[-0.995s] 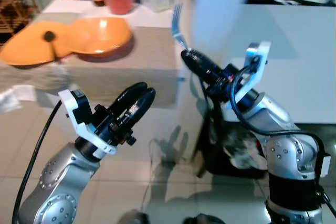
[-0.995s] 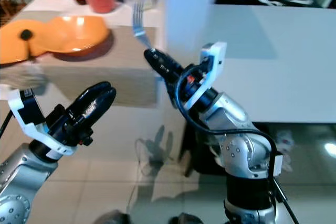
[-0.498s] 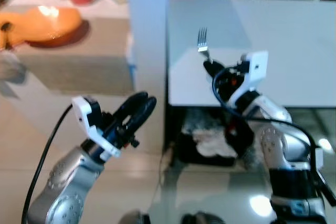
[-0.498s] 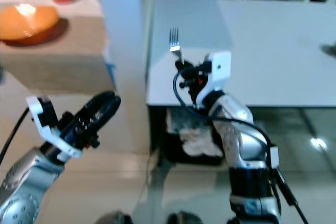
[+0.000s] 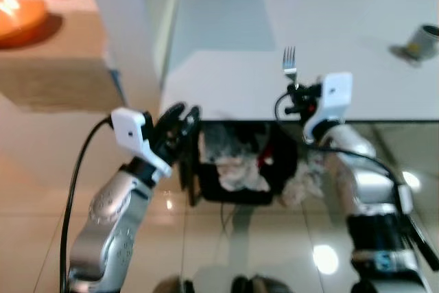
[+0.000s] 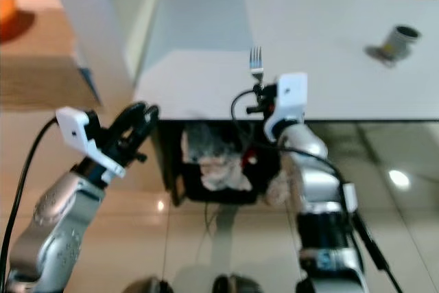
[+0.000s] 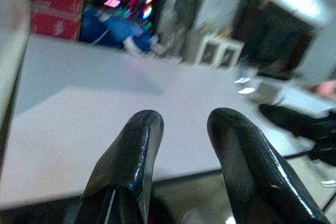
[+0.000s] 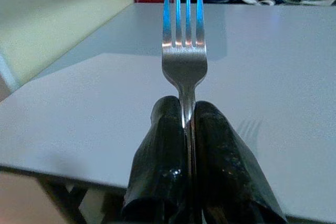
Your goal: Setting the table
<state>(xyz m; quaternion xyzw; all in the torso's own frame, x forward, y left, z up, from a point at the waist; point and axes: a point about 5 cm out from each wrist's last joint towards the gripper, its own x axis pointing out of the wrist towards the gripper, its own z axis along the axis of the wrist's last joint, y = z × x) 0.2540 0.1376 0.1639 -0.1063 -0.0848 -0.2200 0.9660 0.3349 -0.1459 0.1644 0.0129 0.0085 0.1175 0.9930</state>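
Your right gripper (image 8: 186, 129) is clamped on the handle of a metal fork (image 8: 184, 51), both black fingers pressed tight against it. The fork lies about level with its four tines pointing forward, held at the near edge of the white table (image 5: 226, 66), just above the tabletop. On the head camera you see the fork (image 5: 289, 65) sticking out of the gripper beside the white wrist-camera housing.

Your left gripper (image 7: 178, 145) is raised in front of the table's near left corner, holding nothing; a clear gap shows between its two fingers (image 7: 131, 156).

A small grey cup (image 6: 399, 40) sits far off on the table's right side, well apart from the fork. Under the table you can make out a dark bin (image 5: 233, 169) with crumpled pale material in it. An orange bowl (image 5: 17, 18) rests on the counter at the far left.
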